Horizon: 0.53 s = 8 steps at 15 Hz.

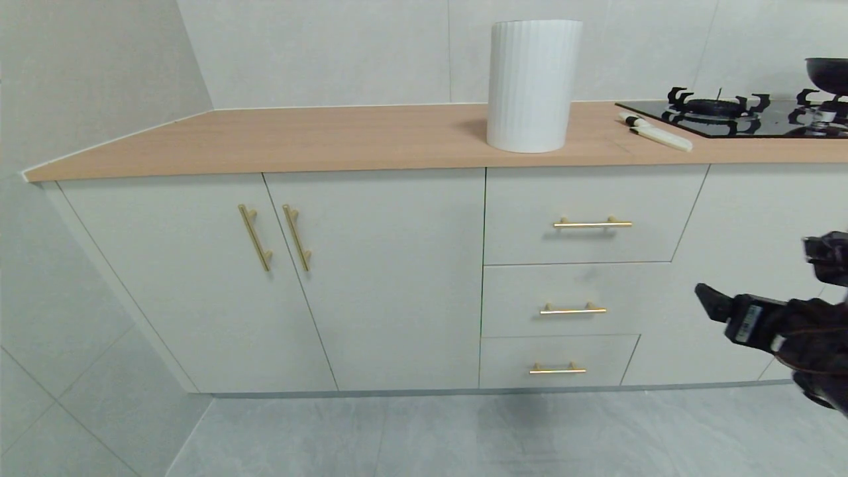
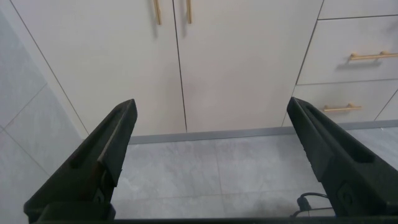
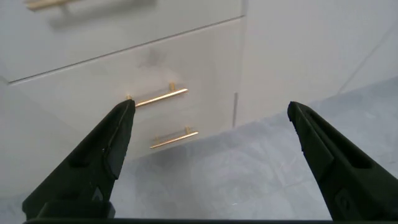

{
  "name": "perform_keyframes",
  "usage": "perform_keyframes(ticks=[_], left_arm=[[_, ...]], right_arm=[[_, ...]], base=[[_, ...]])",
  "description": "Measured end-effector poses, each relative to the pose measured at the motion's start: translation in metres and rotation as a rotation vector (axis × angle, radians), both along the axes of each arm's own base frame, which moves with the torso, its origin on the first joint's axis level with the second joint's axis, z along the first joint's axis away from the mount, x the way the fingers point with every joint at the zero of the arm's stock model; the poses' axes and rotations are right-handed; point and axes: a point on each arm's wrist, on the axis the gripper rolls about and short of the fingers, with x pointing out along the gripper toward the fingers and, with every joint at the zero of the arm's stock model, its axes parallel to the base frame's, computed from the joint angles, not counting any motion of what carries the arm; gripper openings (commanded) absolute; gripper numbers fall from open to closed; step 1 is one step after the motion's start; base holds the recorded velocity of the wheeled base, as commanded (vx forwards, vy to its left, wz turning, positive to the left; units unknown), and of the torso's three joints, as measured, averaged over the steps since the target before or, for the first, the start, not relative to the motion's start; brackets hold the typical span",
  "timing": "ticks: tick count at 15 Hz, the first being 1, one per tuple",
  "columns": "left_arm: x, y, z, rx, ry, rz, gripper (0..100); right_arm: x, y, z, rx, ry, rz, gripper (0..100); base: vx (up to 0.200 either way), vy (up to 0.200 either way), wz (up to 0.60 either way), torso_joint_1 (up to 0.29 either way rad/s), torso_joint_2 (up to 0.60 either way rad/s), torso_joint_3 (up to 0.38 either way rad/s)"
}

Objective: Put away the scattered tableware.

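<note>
Two pale utensils (image 1: 654, 132) lie on the wooden countertop (image 1: 318, 139), just left of the black stove (image 1: 735, 116). A tall white ribbed container (image 1: 533, 86) stands on the counter to their left. My right gripper (image 1: 758, 270) hangs open and empty at the lower right, in front of the cabinet and right of the drawers. In its wrist view, the right gripper (image 3: 210, 107) faces the middle drawer handle (image 3: 158, 96) and the bottom drawer handle (image 3: 174, 138). My left gripper (image 2: 210, 106) is open and empty, low above the floor, facing the cabinet doors (image 2: 180, 62).
Three drawers with gold handles (image 1: 591, 224) (image 1: 573, 309) (image 1: 558, 370) sit below the container. The double cabinet doors (image 1: 278, 265) are to their left, all closed. A dark pan (image 1: 828, 71) rests on the stove. Grey tiled floor (image 1: 464, 437) lies in front.
</note>
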Motion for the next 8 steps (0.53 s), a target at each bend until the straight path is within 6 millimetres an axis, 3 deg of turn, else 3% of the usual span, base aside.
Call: perform_keyframes(ticks=[4,8], left_arm=[[0.0,0.0,0.0,0.0,0.0,0.001,100],[0.0,0.0,0.0,-0.001,0.0,0.001,100]], right_arm=[[-0.084,-0.028,0.014,-0.108,-0.141,0.001,100],[-0.15,-0.053,0.005,-0.195,-0.229,-0.094,100]], base=[[0.0,0.0,0.0,0.0,0.0,0.0],[0.0,0.0,0.0,0.0,0.0,0.0]])
